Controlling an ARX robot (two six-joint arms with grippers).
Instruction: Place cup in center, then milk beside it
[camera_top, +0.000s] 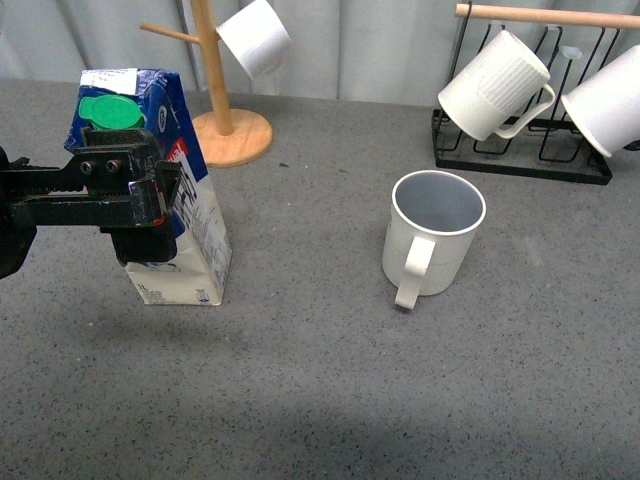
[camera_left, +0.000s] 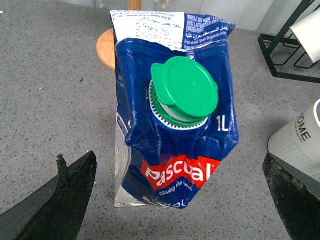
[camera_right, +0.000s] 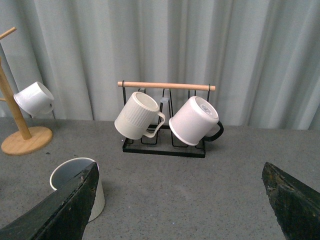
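Grey speckled tabletop: a dented blue-and-white Pascual milk carton, green cap, stands left of the ribbed cup. My left gripper slants downward, jaws spread around the carton.

Looks like a mock kitchen set up in a lab or studio. Has a grey speckled worktop backed by a plain pleated curtain. Carries only kitchen ware: a wooden mug tree, a black wire rack of hanging mugs, a milk carton and a ribbed cup.
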